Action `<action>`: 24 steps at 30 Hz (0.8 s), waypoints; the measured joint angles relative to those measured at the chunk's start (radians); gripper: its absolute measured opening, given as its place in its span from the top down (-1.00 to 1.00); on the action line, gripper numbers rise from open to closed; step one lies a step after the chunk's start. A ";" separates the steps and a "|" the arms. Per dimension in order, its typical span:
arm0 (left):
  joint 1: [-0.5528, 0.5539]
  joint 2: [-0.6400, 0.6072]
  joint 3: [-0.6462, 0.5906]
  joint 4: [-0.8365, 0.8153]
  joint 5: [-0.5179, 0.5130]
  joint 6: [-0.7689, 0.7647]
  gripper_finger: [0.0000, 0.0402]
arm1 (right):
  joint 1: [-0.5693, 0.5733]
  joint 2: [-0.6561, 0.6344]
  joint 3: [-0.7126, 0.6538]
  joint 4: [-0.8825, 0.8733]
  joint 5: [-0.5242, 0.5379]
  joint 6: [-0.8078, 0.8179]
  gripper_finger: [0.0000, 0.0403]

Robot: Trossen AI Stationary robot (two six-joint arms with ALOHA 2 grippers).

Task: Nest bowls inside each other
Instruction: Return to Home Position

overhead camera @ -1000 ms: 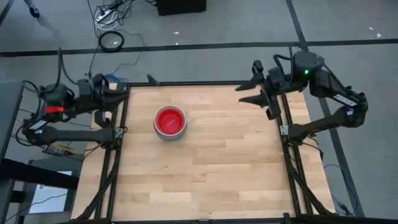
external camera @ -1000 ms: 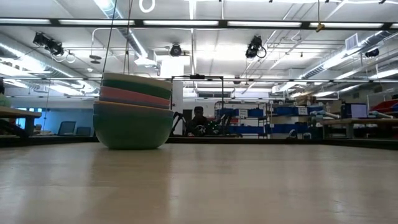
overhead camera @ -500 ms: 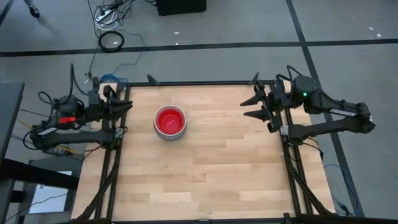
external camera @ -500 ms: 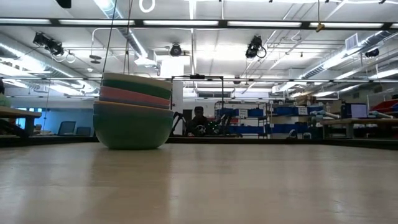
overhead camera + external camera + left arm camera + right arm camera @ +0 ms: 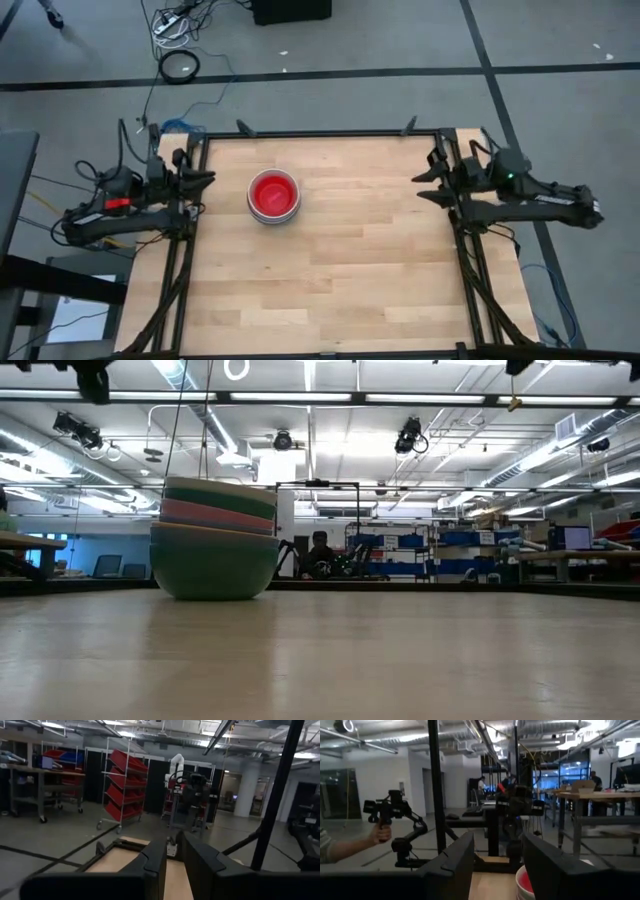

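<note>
Table (image 5: 330, 270) is plain wood, and the bowls (image 5: 274, 196) are all nested in one stack on the left arm's half, red one innermost, sage green at the bottom. Left gripper (image 5: 206, 180) sits at the table's left edge, fingers barely apart. Right gripper (image 5: 421, 188) is at the right edge, fingers wider apart.
</note>
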 joint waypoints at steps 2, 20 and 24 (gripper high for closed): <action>0.000 -0.021 -0.039 0.022 0.000 -0.011 0.65 | 0.000 -0.026 -0.067 0.064 -0.001 0.014 0.23; 0.000 -0.063 -0.399 0.274 0.054 0.043 0.65 | 0.000 -0.011 -0.446 0.391 0.032 0.061 0.23; 0.000 -0.063 -0.471 0.333 0.054 0.043 0.65 | 0.000 -0.010 -0.473 0.392 0.032 0.054 0.23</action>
